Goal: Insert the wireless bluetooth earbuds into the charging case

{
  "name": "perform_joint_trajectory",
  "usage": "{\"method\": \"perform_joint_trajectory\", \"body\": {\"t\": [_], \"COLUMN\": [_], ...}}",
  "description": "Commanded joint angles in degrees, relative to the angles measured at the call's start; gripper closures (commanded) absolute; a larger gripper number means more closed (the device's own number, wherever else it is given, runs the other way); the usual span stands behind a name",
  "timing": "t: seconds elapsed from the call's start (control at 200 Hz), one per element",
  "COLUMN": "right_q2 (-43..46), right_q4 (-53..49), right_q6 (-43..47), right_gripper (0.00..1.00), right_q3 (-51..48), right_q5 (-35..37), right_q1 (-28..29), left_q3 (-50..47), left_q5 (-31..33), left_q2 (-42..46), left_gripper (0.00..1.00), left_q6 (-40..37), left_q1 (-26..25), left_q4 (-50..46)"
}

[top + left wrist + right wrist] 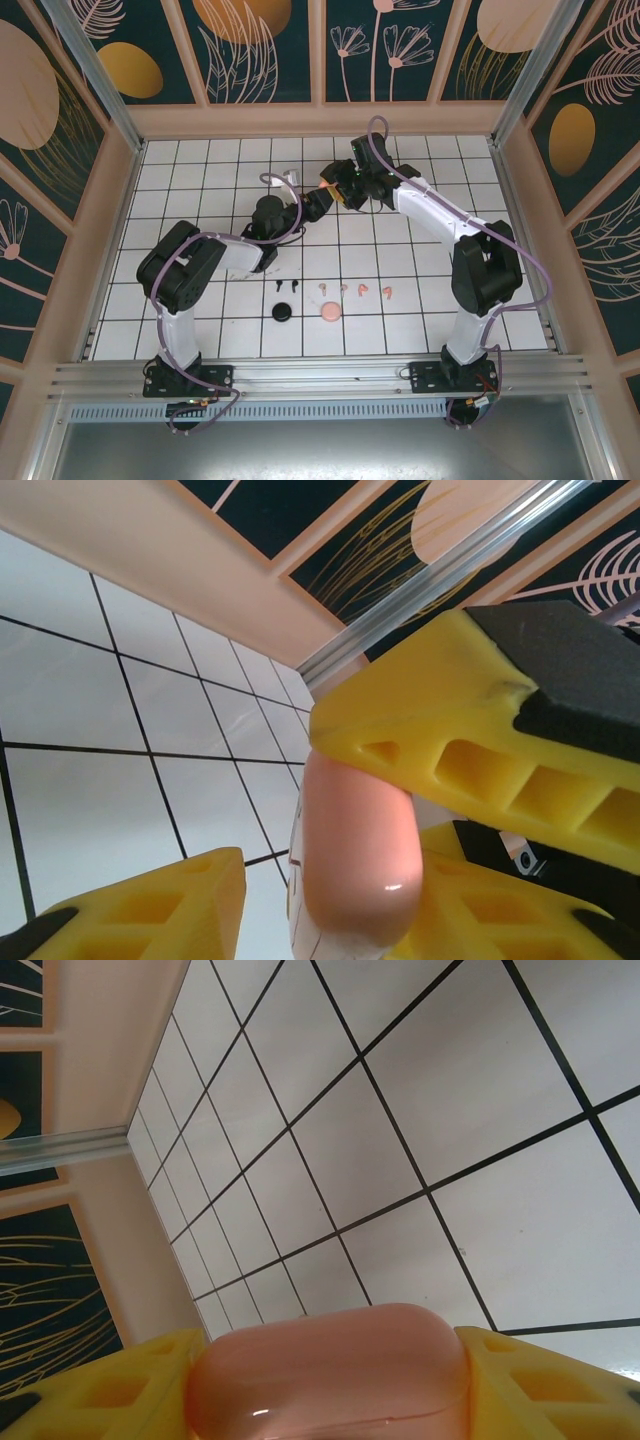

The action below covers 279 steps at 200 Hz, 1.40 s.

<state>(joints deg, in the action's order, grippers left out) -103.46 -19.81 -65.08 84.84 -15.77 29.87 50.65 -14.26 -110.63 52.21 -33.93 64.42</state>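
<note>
Reaching in from the left, your left gripper (324,201) stands wide around the coral-pink charging case (330,1370); your right gripper (342,192) clamps that case above the table's (200,180) far middle. Six earbuds (343,288) lie in a row toward the near edge.

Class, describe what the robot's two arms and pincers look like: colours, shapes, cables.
The left arm and right arm have white links, bulky black joints and looping lilac cables. The left pincer and right pincer have yellow fingers with hollow cut-outs.
</note>
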Motion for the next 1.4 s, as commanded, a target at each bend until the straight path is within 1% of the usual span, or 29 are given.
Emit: {"method": "perform_joint_trajectory", "body": {"t": [0.0,0.11,0.18,0.295,0.345,0.4,0.445,0.5,0.581,0.661,0.776,0.836,0.916,0.951,1.071,1.141,1.196,1.281,1.391], "right_q2": [-0.5,-0.3,0.0,0.4,0.4,0.4,0.5,0.9,2.5,5.4,10.3,13.2,17.6,19.1,23.9,25.6,26.2,26.1,25.4], "right_q4": [1.2,1.4,1.6,1.9,2.1,2.4,3.0,3.5,4.4,4.2,4.3,5.4,9.4,11.5,18.0,20.7,22.1,22.1,21.7], "right_q6": [-0.3,-0.3,-0.5,-0.7,-0.8,-0.8,-0.8,-0.7,-0.2,1.0,6.3,10.1,17.5,21.2,32.5,37.2,40.6,44.4,47.5], "right_gripper": [0.50,0.49,0.49,0.50,0.49,0.49,0.45,0.36,0.27,0.24,0.24,0.24,0.24,0.23,0.23,0.23,0.23,0.24,0.25], "right_q3": [1.5,1.1,0.8,0.7,0.6,0.7,0.7,1.0,0.6,-0.4,-4.0,-7.3,-12.6,-14.9,-22.3,-25.4,-27.0,-28.0,-28.6], "right_q5": [-1.3,-1.5,-1.5,-1.3,-1.4,-1.5,-1.8,-1.9,-1.0,1.1,2.2,2.5,0.6,-1.3,-8.1,-12.7,-16.7,-21.1,-23.3], "right_q1": [-0.2,-0.2,-0.2,-0.2,-0.2,-0.2,-0.3,-0.7,-1.8,-3.4,-5.8,-7.1,-9.2,-10.1,-12.2,-12.9,-12.7,-12.5,-12.1], "left_q3": [1.6,1.8,1.7,1.6,1.6,1.4,1.3,1.0,0.5,0.0,0.1,0.5,1.5,2.0,4.5,4.8,7.1,8.9,10.6], "left_q5": [0.6,0.6,0.6,0.2,0.1,0.1,0.1,0.0,-0.1,-0.6,-2.3,-4.2,-8.3,-10.4,-20.8,-26.4,-29.6,-32.7,-34.9], "left_q2": [-1.2,-1.4,-1.5,-1.4,-1.3,-1.0,-0.8,-0.5,0.5,2.1,5.8,8.1,10.3,10.9,11.1,10.4,9.9,9.6,9.8], "left_gripper": [0.59,0.68,0.70,0.79,0.81,0.87,0.91,0.97,0.99,1.00,1.00,1.00,1.00,1.00,1.00,1.00,1.00,1.00,1.00], "left_q6": [0.2,0.3,0.6,1.1,1.3,1.4,1.5,1.6,1.7,1.2,-2.6,-5.9,-9.7,-11.0,-12.9,-13.1,-13.5,-15.3,-17.0], "left_q1": [-0.4,-0.4,-0.4,-0.4,-0.4,-0.4,-0.4,-0.4,-0.4,-0.4,-0.2,0.2,1.3,1.9,4.8,6.4,7.2,7.7,7.7], "left_q4": [3.2,3.5,3.9,4.5,4.6,4.6,4.6,4.4,3.8,2.2,-4.5,-8.3,-13.5,-15.3,-19.4,-21.0,-22.4,-26.4,-30.4]}}
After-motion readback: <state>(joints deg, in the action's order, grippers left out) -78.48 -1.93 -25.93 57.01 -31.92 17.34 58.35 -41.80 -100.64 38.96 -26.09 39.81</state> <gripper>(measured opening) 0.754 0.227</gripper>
